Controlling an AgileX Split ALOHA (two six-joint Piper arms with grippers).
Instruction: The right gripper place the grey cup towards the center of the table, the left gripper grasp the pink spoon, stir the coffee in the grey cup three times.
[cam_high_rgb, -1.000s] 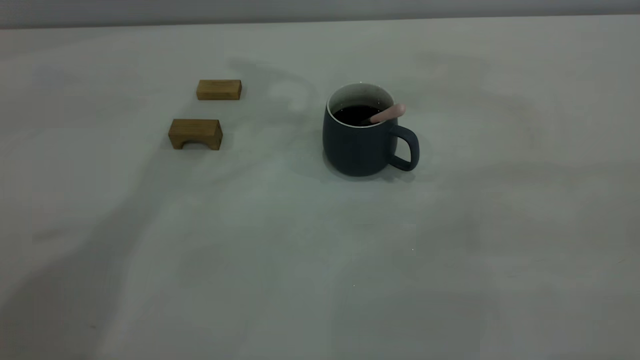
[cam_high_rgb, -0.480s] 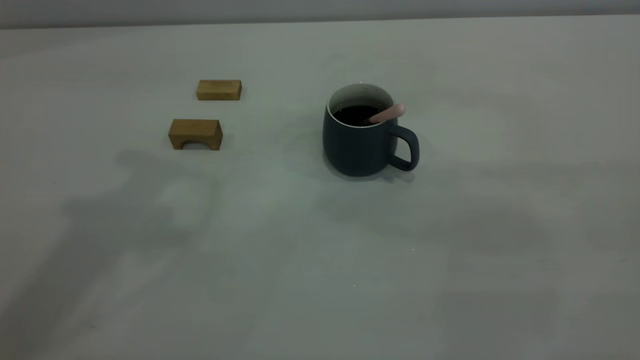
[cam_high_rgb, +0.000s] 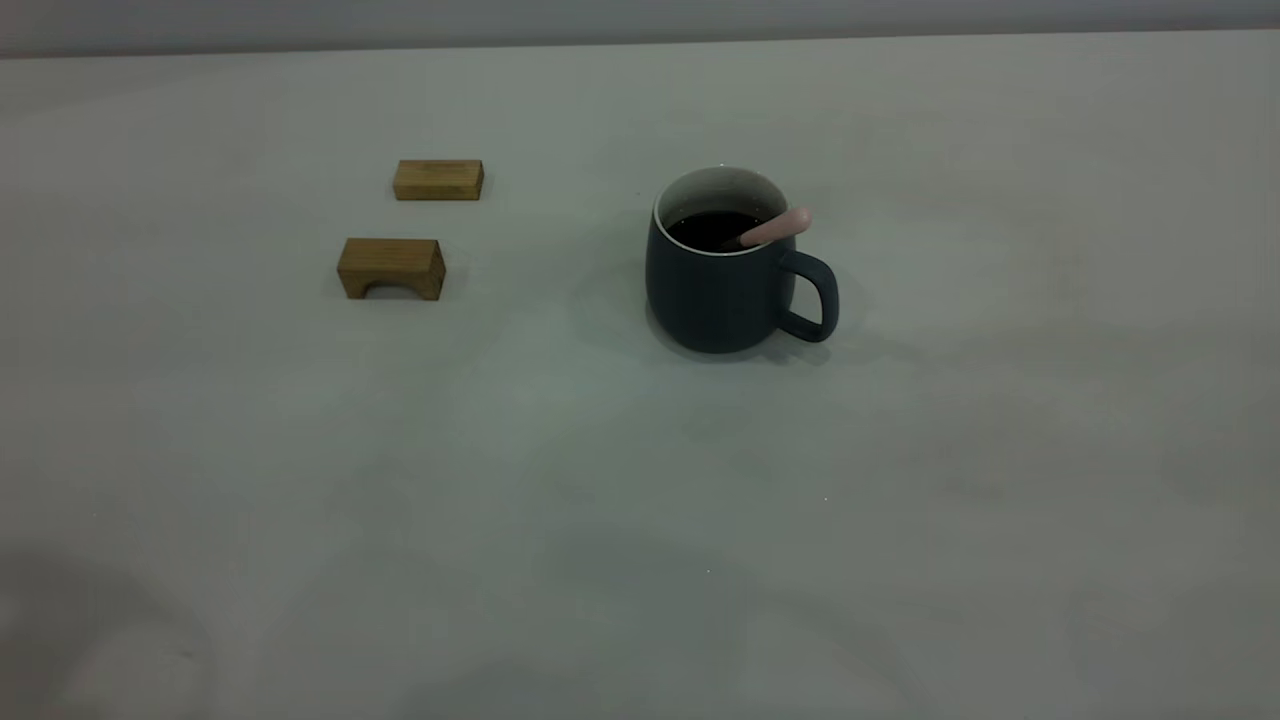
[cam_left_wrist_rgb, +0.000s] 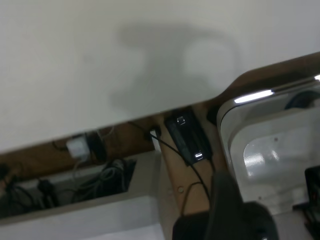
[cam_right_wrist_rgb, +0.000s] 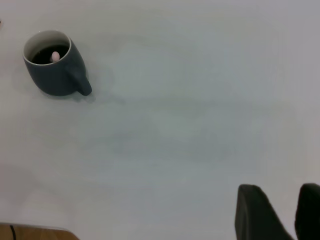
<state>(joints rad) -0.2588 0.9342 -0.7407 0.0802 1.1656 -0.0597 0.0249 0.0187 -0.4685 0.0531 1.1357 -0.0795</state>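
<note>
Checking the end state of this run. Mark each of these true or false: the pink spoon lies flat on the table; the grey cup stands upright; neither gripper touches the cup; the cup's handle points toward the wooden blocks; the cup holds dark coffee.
1. The pink spoon lies flat on the table. False: it leans inside the grey cup, handle over the rim.
2. The grey cup stands upright. True.
3. Neither gripper touches the cup. True: the right gripper is far from it, and the left wrist view shows only the table edge, no cup.
4. The cup's handle points toward the wooden blocks. False: it points away from them.
5. The cup holds dark coffee. True.
</note>
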